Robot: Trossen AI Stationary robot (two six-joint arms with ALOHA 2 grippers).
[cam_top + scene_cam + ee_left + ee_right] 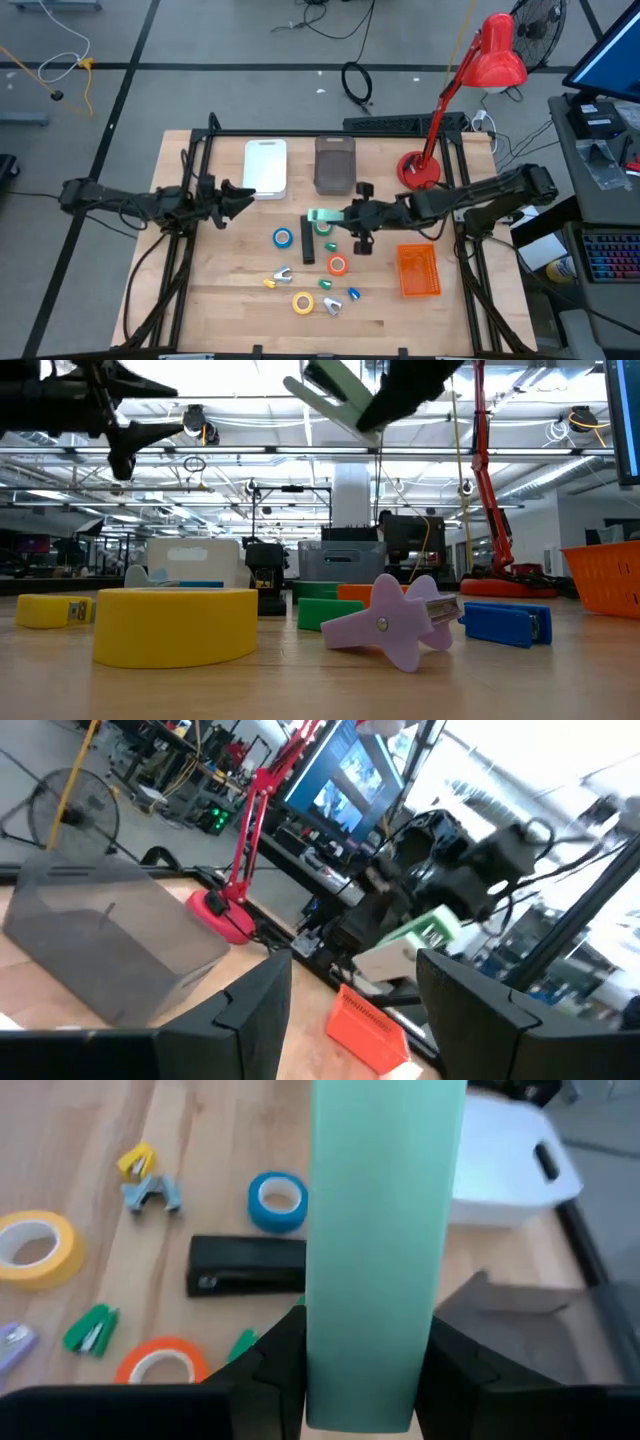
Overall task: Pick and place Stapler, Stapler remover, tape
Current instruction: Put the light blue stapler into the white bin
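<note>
Yellow tape point(176, 622) lies closest to the low camera, and next to it on the wood is a lilac staple remover point(392, 620), then a small blue stapler point(506, 622).

From the left side of the table: my left gripper point(238, 199) hangs in the air above the left part of the table, near the white tray point(265, 167). Its fingers point(262, 1002) stand apart and hold nothing. The grey bin point(335, 163) is just to the right of the white tray.

In the middle, the blue tape point(283, 238) lies beside the black stapler point(308, 243). The green tape point(323, 228) lies just right of the black stapler and the orange tape point(337, 265) is below it. A small yellow stapler and a grey staple remover touch each other, near the front.

My right gripper point(340, 217) is over the middle of the table, raised above the tapes. It is closed on the green stapler point(385, 1250), with one finger on each side of it.

At the right stands the orange basket point(418, 271), and behind it the red lamp point(470, 90).
</note>
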